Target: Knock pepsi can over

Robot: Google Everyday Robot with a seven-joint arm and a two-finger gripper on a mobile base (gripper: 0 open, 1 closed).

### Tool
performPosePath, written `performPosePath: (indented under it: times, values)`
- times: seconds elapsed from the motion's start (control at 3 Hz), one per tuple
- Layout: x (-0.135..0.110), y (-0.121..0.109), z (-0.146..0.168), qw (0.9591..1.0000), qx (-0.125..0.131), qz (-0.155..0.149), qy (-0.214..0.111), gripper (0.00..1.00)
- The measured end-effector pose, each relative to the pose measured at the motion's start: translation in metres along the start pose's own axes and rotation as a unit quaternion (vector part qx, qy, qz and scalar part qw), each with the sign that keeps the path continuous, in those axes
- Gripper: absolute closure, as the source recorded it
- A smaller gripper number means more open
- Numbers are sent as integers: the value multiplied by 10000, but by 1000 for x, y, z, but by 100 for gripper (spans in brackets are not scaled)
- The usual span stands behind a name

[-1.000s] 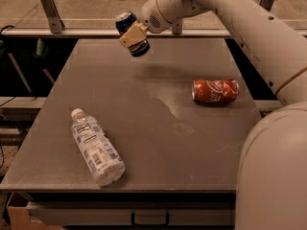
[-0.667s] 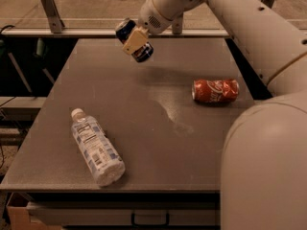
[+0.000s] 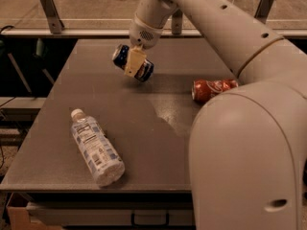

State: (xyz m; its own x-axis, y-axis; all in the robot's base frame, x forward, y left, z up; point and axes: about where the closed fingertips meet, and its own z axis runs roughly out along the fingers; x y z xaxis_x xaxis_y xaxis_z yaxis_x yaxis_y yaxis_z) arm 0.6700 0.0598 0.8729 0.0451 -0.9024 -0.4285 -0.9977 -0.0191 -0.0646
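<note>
The pepsi can (image 3: 144,70), dark blue with a silver end, is tilted almost onto its side near the back middle of the table. My gripper (image 3: 134,63) is shut on it, with one tan finger (image 3: 135,61) across its middle. The can hangs just above the tabletop, its silver top pointing left and up. The arm comes down from the upper right and fills the right side of the view.
A red Coca-Cola can (image 3: 213,89) lies on its side at the right. A clear plastic water bottle (image 3: 96,149) lies on its side at the front left. The dark grey table (image 3: 144,128) has a rail and posts behind it.
The gripper has carried the pepsi can down and toward the table's middle, and the can has tilted further onto its side. The bottle and the red can have not moved.
</note>
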Motion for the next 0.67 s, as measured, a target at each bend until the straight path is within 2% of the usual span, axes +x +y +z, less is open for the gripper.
performPosePath:
  times: [0.33, 0.67]
  values:
    - [2, 10, 12, 9988, -293, -242, 294, 61]
    - [1, 12, 18, 9976, -421, -400, 383, 37]
